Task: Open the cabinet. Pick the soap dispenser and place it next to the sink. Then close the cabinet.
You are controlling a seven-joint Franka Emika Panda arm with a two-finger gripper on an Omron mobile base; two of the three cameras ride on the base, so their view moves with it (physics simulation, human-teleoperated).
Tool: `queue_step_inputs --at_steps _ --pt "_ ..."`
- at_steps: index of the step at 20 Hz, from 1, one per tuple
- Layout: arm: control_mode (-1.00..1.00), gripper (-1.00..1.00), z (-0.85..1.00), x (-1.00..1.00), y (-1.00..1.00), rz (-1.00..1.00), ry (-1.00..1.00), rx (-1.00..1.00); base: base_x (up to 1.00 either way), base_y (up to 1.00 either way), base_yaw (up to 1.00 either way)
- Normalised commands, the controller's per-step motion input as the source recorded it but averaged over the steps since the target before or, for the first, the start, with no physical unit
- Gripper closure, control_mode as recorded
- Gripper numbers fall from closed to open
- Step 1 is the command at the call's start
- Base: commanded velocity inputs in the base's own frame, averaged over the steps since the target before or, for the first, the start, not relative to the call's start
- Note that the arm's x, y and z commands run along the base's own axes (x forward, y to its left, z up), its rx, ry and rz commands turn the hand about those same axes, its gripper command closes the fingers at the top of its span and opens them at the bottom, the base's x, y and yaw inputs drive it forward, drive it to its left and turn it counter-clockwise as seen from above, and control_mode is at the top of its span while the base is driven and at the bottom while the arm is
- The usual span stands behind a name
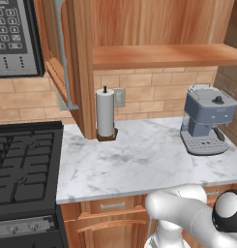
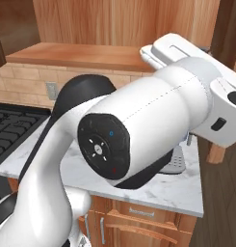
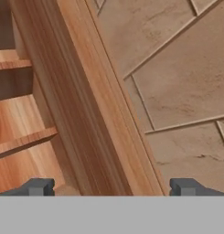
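The cabinet (image 1: 163, 55) hangs above the counter with its left door (image 1: 66, 58) swung open toward me, the silver bar handle (image 1: 63, 53) on its edge. Its wooden shelf floor (image 2: 81, 53) lies bare where I can see it. The soap dispenser and the sink are out of view. In the hand view my gripper (image 3: 112, 187) is open, its two fingertips (image 3: 38, 186) wide apart, with nothing between them. It faces a slanting wooden edge of the cabinet (image 3: 81, 119), with shelves to the left and brown tiles to the right.
A white paper towel roll (image 1: 105, 114) stands on the marble counter (image 1: 139, 164) below the open door. A grey-blue coffee machine (image 1: 207, 121) sits at the counter's right end. A black stove (image 1: 23, 164) lies to the left, a microwave (image 1: 13, 34) above it. My arm (image 2: 138, 125) blocks much of the right base view.
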Motion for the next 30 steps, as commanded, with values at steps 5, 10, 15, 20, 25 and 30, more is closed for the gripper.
queue_step_inputs --at_steps 5,10,15,20,25,30 --pt "-1.0 -1.0 0.0 0.46 0.28 0.14 0.0 0.0 0.0 0.0 0.0" --pt "-1.0 -1.0 0.0 0.46 0.27 0.16 0.0 0.0 0.0 0.0 0.0" --pt "-1.0 -1.0 0.0 0.47 0.24 0.17 0.0 0.0 0.0 0.0 0.0" --pt "-1.0 -1.0 0.0 0.48 0.23 0.18 0.0 0.0 0.0 0.0 0.0" --pt "-1.0 -1.0 0.0 0.46 0.2 0.18 0.0 0.0 0.0 0.0 0.0" --pt "-1.0 -1.0 0.0 0.51 0.23 0.17 0.0 0.0 0.0 0.0 0.0"
